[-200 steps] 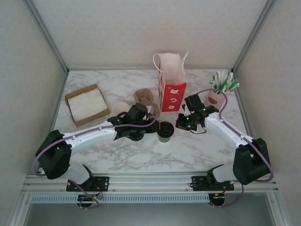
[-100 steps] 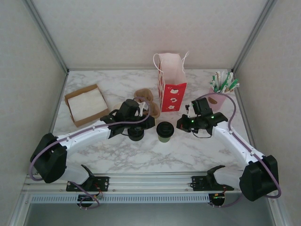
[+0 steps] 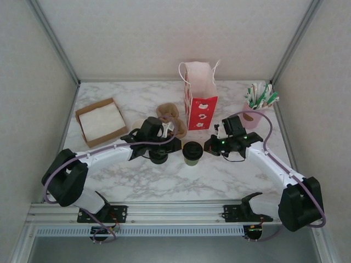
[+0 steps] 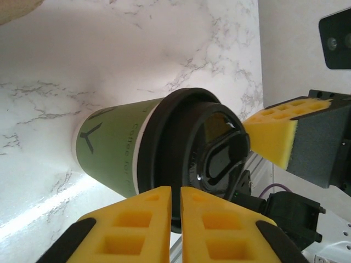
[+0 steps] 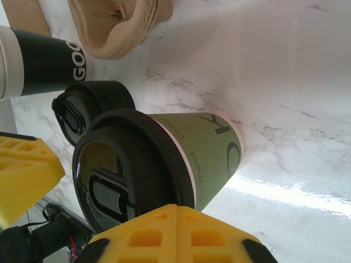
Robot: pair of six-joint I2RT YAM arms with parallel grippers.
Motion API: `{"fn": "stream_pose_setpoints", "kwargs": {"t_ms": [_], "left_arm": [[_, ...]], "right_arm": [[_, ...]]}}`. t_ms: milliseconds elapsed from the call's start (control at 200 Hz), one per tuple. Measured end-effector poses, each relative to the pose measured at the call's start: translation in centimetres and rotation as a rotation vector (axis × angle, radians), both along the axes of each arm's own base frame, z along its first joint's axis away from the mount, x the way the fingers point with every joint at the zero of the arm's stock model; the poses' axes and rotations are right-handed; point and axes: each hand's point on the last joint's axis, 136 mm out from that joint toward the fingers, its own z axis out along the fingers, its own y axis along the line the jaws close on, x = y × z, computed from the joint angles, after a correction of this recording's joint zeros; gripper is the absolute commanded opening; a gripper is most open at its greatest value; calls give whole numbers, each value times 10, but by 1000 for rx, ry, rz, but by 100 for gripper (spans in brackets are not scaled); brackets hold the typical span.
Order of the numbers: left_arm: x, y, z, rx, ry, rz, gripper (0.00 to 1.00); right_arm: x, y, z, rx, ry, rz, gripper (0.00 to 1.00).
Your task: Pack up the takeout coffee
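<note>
The takeout coffee (image 3: 192,152) stands upright on the marble table, olive-green sides under a black lid. My left gripper (image 3: 175,144) is shut just left of it, my right gripper (image 3: 210,147) shut just right of it. In the left wrist view the cup (image 4: 118,148) lies ahead, and my left gripper (image 4: 175,190) has a thin slit between its yellow pads, at the lid's rim with nothing between them. In the right wrist view my right gripper (image 5: 176,209) is pressed together against the lid's edge of the cup (image 5: 211,153). Whether either touches the lid I cannot tell.
A red-and-white paper bag (image 3: 199,102) stands open behind the cup. Loose black lids (image 3: 159,156) and a brown cup carrier (image 3: 168,112) sit by my left arm. A cardboard box (image 3: 101,121) lies far left, a pink holder of sticks (image 3: 255,107) far right.
My left gripper's jaws have closed and it has barely moved. My right gripper has moved only slightly.
</note>
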Motion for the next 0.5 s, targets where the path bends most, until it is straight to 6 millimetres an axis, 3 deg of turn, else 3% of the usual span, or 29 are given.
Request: {"fn": "stream_pose_setpoints", "kwargs": {"t_ms": [501], "left_arm": [[1, -2, -10, 4, 12, -5, 13]], "right_arm": [[3, 7, -3, 28, 13, 15, 0]]}}
